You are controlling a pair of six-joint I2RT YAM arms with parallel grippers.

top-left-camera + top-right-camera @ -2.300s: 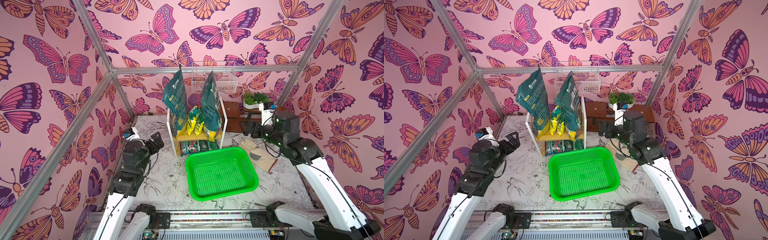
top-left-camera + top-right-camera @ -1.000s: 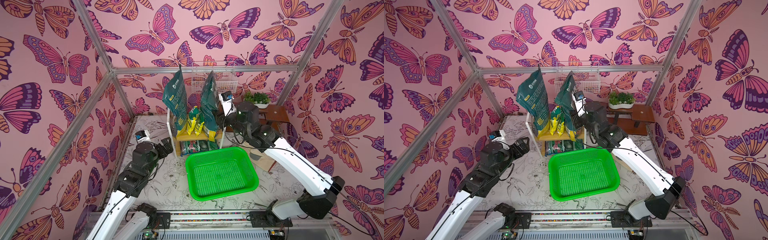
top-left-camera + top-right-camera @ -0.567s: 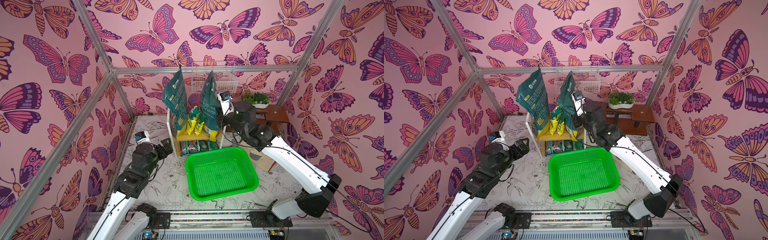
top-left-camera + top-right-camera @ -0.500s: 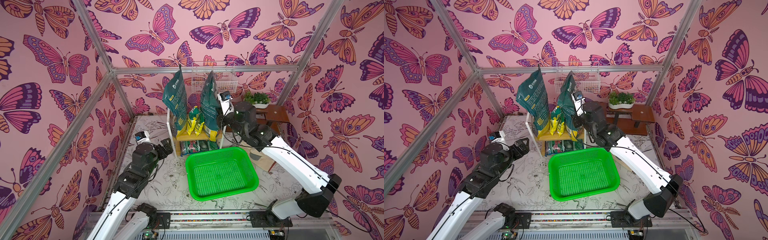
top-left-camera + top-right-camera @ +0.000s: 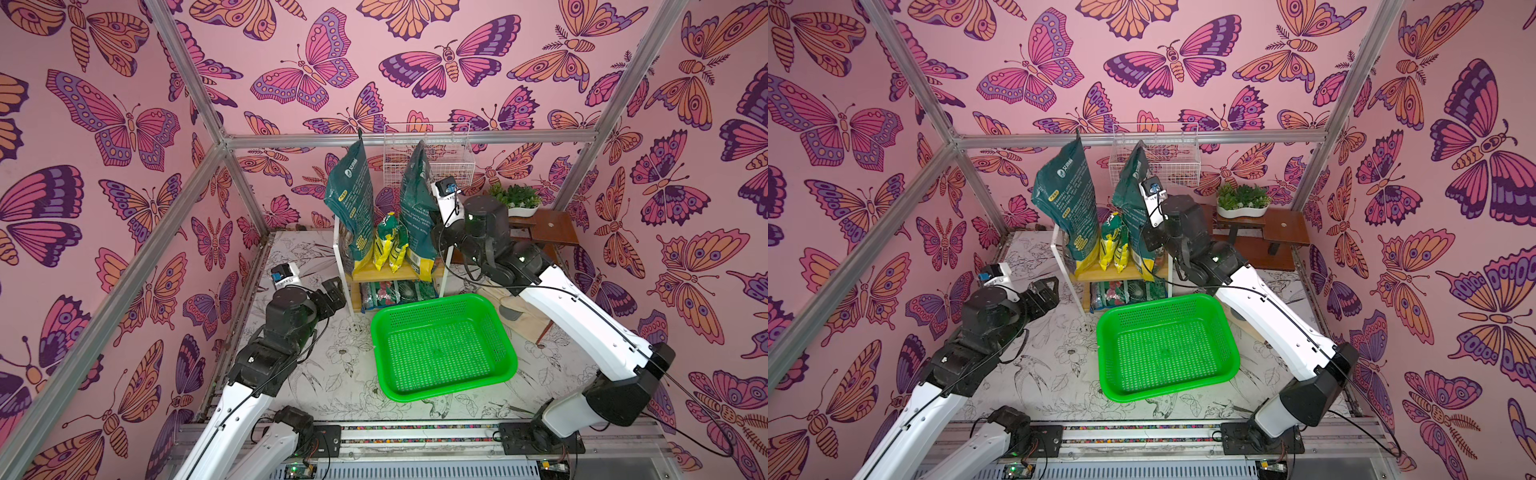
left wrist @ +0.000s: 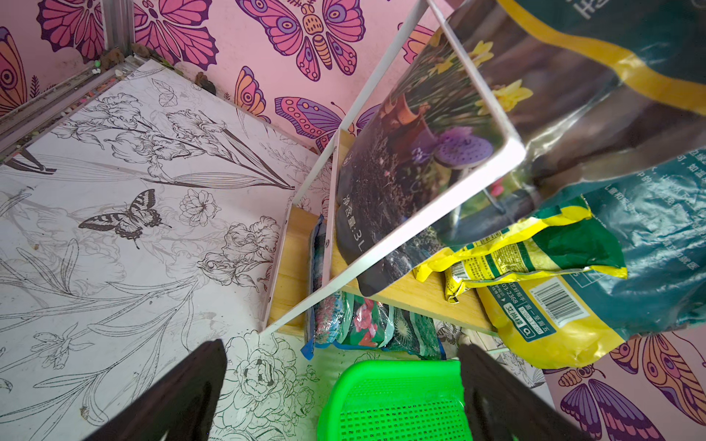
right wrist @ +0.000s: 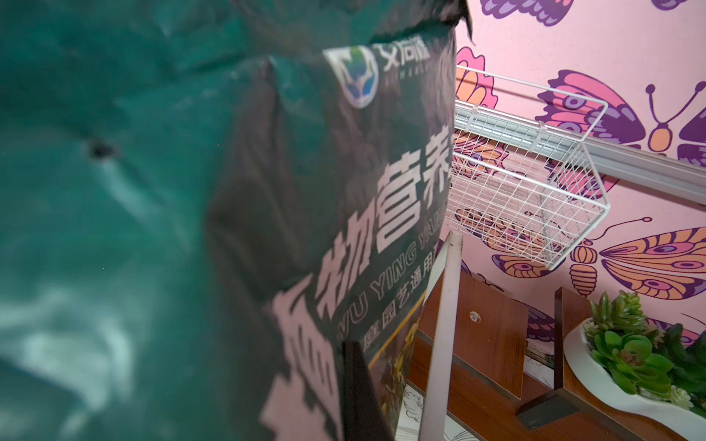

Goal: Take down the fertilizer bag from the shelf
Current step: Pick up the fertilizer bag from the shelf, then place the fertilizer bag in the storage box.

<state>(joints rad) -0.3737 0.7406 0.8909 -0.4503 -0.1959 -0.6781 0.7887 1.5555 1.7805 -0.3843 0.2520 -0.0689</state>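
Top view: green basket (image 5: 440,353) before shelf (image 5: 401,274), white wire basket (image 5: 432,162) behind.

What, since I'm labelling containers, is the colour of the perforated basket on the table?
The basket is bright green, clearest in a top view.

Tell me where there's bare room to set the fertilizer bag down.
Green basket is empty. Bare table lies between it and the left arm. Crowded: the shelf top board, packed with bags; clutter beside the basket under the right arm.
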